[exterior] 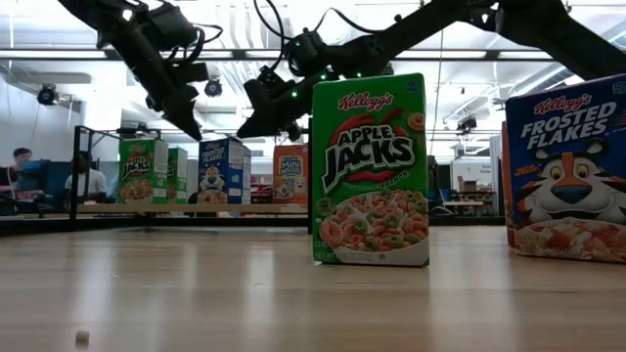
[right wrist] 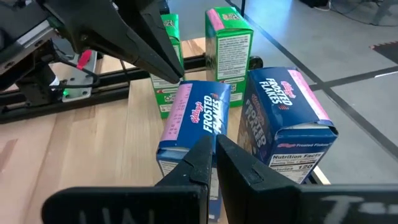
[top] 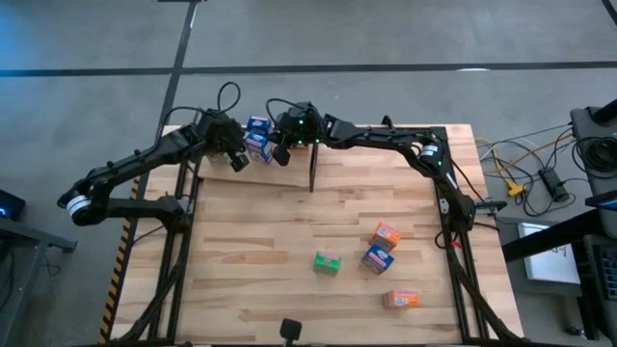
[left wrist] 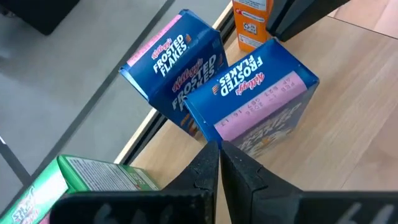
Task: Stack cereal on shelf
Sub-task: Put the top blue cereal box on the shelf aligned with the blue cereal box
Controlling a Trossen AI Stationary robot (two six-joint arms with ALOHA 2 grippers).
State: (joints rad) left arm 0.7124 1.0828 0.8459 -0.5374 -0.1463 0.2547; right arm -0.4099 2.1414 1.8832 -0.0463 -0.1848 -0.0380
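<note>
Two blue cereal boxes stand on the shelf at the table's far left. Green boxes and an orange one stand beside them. My left gripper is shut, its tips at the top of the nearer blue box. My right gripper is shut too, and meets the same box from the other side. Loose on the table lie a green box, a blue box and two orange boxes. My left gripper sets its shut fingertips against a corner of the blue box's pink top flap, slanting down from the table's left. The box stands on the shelf. My right gripper lays its shut tips on the box's upper blue face, coming nearly level from the table's right. Its own fingers hide the exact spot.
A black upright rod stands on the wood just right of my right gripper. Black frame rails run along the table's left and right sides. In the low view a green box and a blue box stand close to the camera.
</note>
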